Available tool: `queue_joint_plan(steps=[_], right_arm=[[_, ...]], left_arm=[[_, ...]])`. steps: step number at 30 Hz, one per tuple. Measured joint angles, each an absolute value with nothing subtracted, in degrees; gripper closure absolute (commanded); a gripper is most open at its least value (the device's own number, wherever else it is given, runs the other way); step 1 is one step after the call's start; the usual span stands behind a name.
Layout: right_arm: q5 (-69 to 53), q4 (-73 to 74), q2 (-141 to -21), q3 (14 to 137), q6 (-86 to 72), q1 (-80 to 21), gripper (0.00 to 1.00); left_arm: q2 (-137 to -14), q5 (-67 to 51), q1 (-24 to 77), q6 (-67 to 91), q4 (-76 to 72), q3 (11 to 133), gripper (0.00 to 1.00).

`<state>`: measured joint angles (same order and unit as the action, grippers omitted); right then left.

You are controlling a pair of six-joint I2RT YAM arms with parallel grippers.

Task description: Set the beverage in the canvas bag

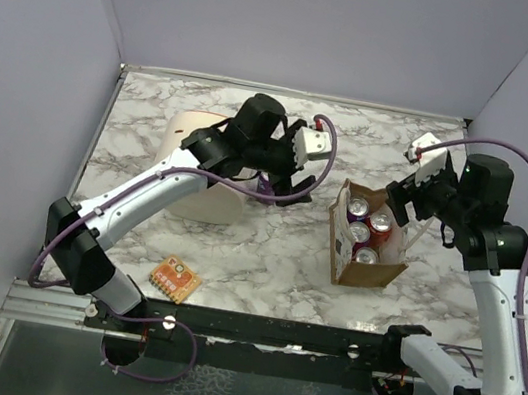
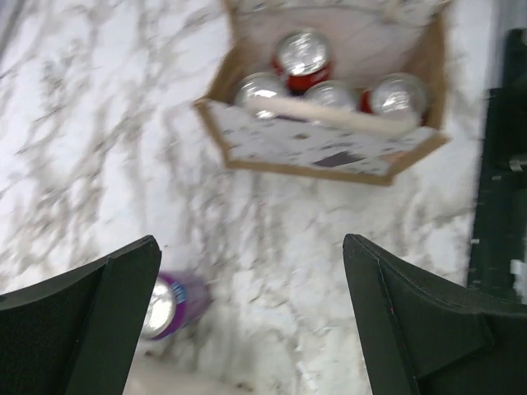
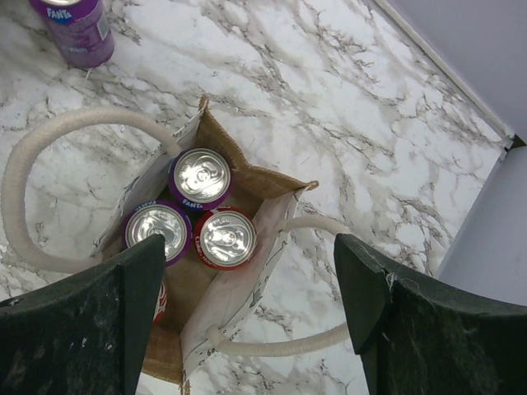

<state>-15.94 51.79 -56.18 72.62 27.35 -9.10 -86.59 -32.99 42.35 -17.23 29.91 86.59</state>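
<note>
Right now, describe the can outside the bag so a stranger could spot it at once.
On the marble table, find the brown bag with white loop handles. Between it and the cream tub stands a purple can: the only can outside the bag, alone on the marble.

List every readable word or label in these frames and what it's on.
"FANTA": loose purple can on the table.
"FANTA": upper purple can inside the canvas bag.
Unreadable: the red can shows only its top and part of its side, and the print on the orange packet is too small.
</note>
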Motion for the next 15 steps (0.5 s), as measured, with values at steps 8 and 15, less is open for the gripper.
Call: queue_joint_plan(steps=[8, 15], right_arm=[[-16.9, 51.5, -56.1, 74.1, 25.8, -6.8, 0.17], [-17.9, 51.4, -55.7, 74.1, 25.6, -5.3, 0.17]], left_arm=[[-88.9, -12.1, 40.6, -24.5, 34.3, 87.4, 0.02], [-99.6, -4.9, 40.5, -27.9, 39.6, 94.7, 0.02]])
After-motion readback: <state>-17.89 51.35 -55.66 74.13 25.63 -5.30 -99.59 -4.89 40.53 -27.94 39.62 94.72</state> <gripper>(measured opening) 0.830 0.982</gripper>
